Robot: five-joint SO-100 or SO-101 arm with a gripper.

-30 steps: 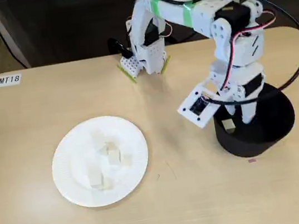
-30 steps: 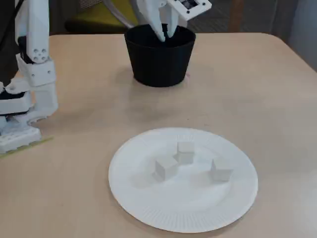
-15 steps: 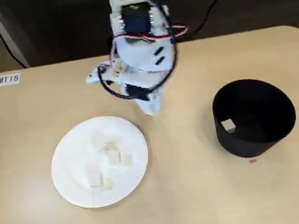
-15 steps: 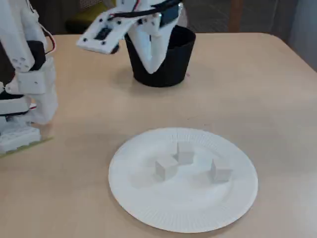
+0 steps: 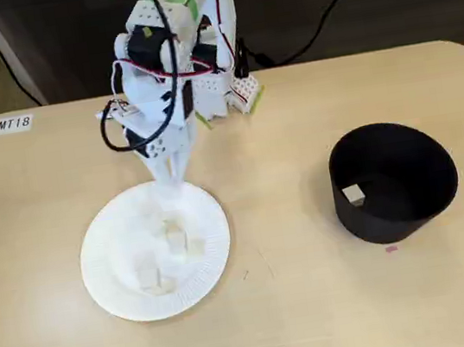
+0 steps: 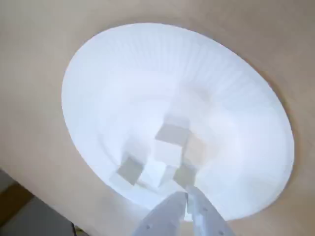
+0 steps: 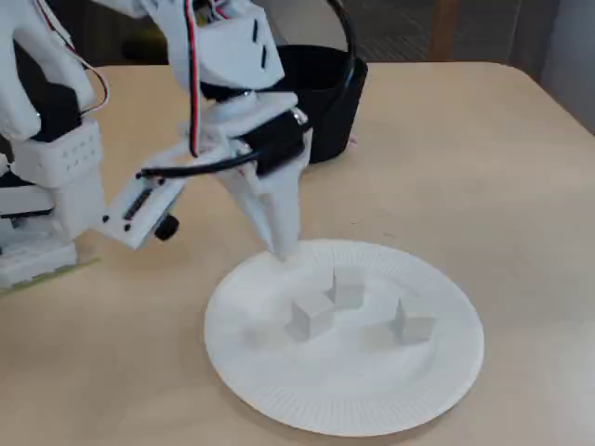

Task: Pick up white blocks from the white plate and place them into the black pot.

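Note:
The white plate (image 5: 99,267) lies on the table at the left, and it also shows in the other fixed view (image 7: 353,409) and the wrist view (image 6: 123,64). Three white blocks lie on it: one (image 7: 313,314), one (image 7: 348,286) and one (image 7: 413,322), clustered near the middle in the wrist view (image 6: 170,140). My gripper (image 7: 282,249) points down over the plate's rim nearest the arm, fingers together and empty, just short of the blocks (image 5: 174,233). The black pot (image 5: 411,199) stands at the right with one white block (image 5: 353,194) inside.
The arm's base (image 5: 233,90) stands at the back of the tan table. A label reading MT18 (image 5: 13,123) is stuck at the back left corner. A small pink mark (image 5: 391,247) lies in front of the pot.

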